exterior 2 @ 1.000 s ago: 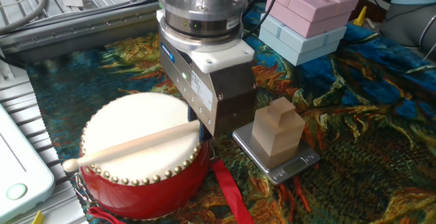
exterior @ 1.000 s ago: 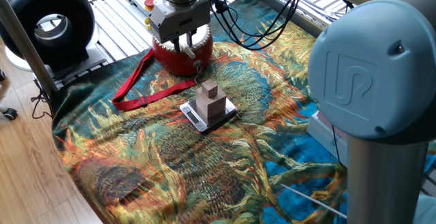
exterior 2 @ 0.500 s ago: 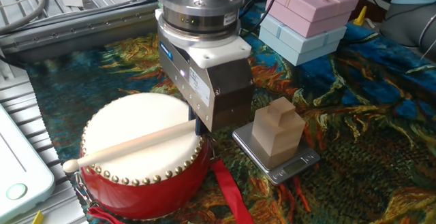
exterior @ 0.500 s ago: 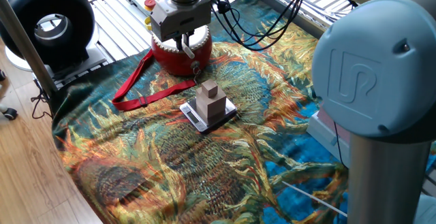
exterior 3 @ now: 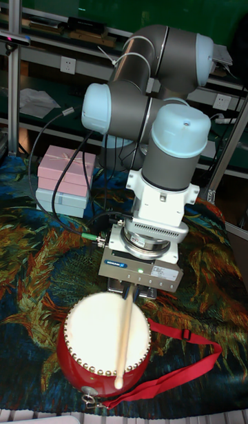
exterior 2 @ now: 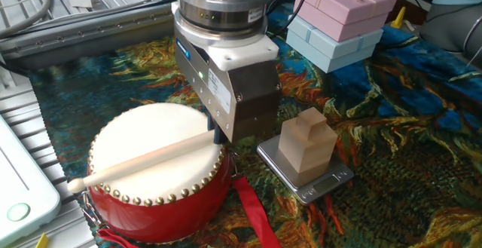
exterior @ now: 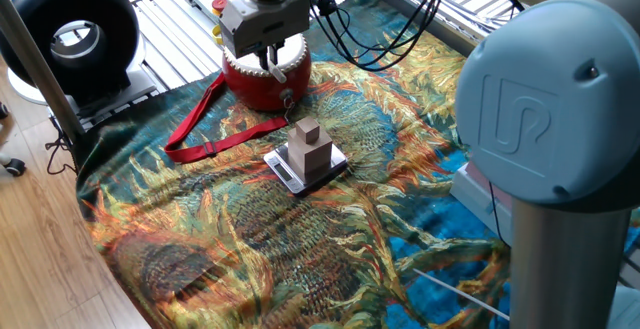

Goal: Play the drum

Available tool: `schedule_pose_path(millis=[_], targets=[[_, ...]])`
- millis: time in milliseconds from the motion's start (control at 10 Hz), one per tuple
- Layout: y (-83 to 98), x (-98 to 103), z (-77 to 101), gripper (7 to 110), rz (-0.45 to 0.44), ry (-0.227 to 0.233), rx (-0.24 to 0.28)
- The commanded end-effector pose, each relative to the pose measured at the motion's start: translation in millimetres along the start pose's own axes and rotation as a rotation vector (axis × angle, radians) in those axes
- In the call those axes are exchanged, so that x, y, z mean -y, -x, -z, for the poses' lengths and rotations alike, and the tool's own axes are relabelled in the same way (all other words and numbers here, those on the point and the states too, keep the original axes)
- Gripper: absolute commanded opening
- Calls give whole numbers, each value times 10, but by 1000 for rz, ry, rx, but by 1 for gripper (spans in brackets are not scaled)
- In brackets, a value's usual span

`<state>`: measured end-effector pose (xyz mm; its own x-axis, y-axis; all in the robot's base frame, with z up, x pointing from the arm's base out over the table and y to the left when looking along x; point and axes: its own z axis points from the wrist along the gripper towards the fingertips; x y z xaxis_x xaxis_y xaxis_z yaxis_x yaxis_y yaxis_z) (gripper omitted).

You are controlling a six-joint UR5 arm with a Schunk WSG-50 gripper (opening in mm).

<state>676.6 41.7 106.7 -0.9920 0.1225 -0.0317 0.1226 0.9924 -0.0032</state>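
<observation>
The drum (exterior: 258, 84) has a red barrel and a cream skin (exterior 2: 143, 139) and stands at the far end of the patterned cloth. Its red strap (exterior: 212, 137) trails toward the front left. My gripper (exterior 2: 220, 136) hangs over the drum's right rim, shut on a pale wooden drumstick (exterior 2: 143, 160). The drumstick lies flat across the skin, its rounded tip past the left rim. In the tall fixed view the gripper (exterior 3: 130, 290) sits just behind the drum (exterior 3: 103, 341), and the drumstick (exterior 3: 124, 334) points toward the camera.
A stepped wooden block (exterior 2: 307, 144) stands on a small scale (exterior 2: 331, 180) right beside the gripper. Pink and blue gift boxes (exterior 2: 343, 14) are stacked behind. A big black ring fan (exterior: 75, 29) sits at the far left. One of the arm's blue-capped joints fills the right foreground.
The gripper has shifted slightly back and up. The drumstick's free tip has dipped a little lower over the drum's left rim. The drum and the block have not moved.
</observation>
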Motion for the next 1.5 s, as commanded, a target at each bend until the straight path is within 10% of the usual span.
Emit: schedule_pose_path(millis=[0, 1400], targets=[[2, 46, 29, 7, -18, -20, -3], [-122, 128, 482, 7, -44, -30, -4]])
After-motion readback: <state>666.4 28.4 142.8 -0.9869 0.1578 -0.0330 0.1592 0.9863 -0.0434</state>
